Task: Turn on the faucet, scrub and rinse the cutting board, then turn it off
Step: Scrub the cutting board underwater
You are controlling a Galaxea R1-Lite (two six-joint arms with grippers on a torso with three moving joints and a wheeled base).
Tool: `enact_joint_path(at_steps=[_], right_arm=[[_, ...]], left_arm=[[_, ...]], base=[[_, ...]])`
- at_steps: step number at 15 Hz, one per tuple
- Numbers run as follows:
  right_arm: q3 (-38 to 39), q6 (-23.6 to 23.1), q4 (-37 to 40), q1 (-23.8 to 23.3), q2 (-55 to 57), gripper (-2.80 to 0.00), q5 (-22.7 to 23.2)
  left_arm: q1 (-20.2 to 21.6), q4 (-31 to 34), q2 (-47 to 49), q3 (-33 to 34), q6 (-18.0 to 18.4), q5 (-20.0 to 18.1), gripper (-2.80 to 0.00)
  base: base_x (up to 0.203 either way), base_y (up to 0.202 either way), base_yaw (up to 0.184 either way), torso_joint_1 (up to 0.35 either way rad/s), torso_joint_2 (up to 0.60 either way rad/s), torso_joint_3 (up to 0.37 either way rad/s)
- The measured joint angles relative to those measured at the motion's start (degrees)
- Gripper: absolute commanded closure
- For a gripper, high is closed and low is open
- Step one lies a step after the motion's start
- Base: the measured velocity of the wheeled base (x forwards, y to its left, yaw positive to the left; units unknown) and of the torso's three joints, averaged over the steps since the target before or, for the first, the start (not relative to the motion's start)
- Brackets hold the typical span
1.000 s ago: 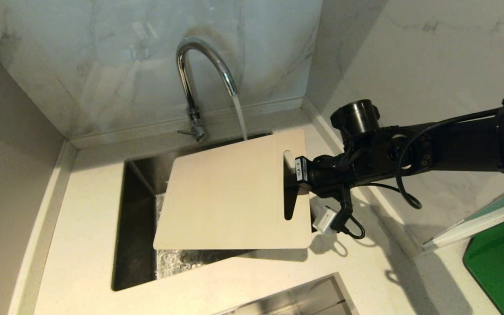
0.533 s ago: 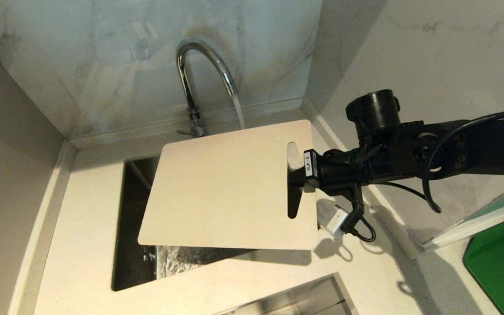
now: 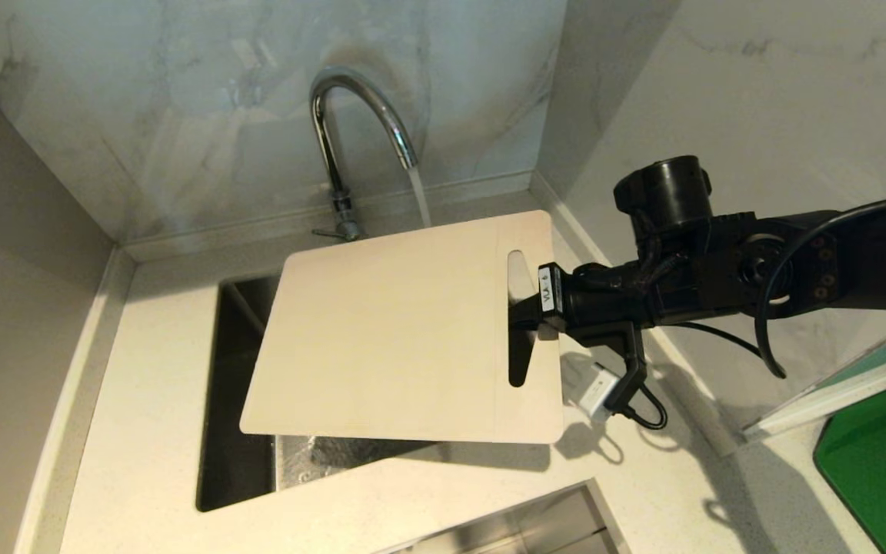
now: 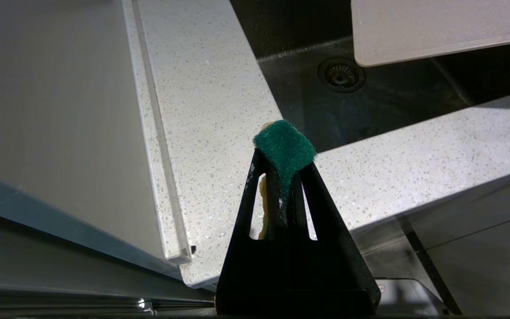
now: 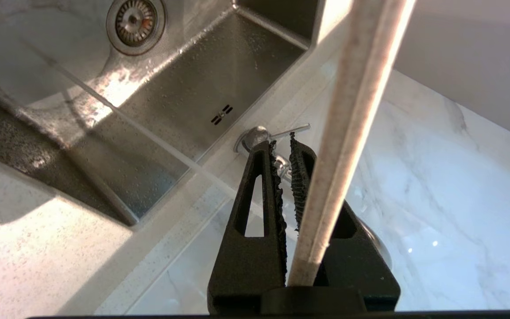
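Cutting board (image 3: 389, 331): held roughly level above the sink (image 3: 237, 400), gripped at its handle-slot end by the right pincer (image 3: 524, 312), which is clamped on the board's edge. The faucet (image 3: 351, 115) is running; its stream drops behind the board's far edge.

Handling, judged: thin, stiff and light, with no sag though it is held from one end only. Likely slick once wet, and the long overhang gives it leverage against a one-edge pinch, so twisting is the risk. The strip beside the slot looks the soundest place to grip.

Left pincer (image 4: 283, 155): closed on a green scouring pad (image 4: 285, 148), raised above the front of the surface (image 4: 202, 110), well apart from the board.

Count: one cutting board, one faucet, one scouring pad, one sink, one drain (image 4: 341, 74). One dark green board (image 3: 885, 462) lies off to the right.
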Motion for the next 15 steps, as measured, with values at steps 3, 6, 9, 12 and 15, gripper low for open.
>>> enact_joint_path(at_steps=[3,6,9,12,15], right_arm=[[-0.72,0.1,0.09,-0.02,-0.02,0.0,-0.01],[-0.77,0.1,0.15,-0.02,-0.29,0.0,-0.01],[-0.74,0.09,0.19,-0.02,-0.7,0.0,-0.01],[-0.69,0.1,0.15,-0.02,-1.14,0.0,0.0],[-0.61,0.1,0.17,-0.02,-1.59,0.0,0.0]], left_arm=[[-0.05,0.0,0.0,0.0,0.02,-0.04,0.0],[0.04,0.0,0.0,0.0,0.0,-0.02,0.0],[0.0,0.02,0.0,0.0,0.0,-0.02,0.0],[-0.05,0.02,0.0,0.0,-0.01,-0.02,0.0],[0.02,0.0,0.0,0.0,0.0,-0.02,0.0]], base=[[0.0,0.0,0.0,0.0,0.0,0.0],[0.0,0.0,0.0,0.0,0.0,0.0],[0.0,0.0,0.0,0.0,0.0,0.0],[0.0,0.0,0.0,0.0,0.0,0.0],[0.0,0.0,0.0,0.0,0.0,0.0]])
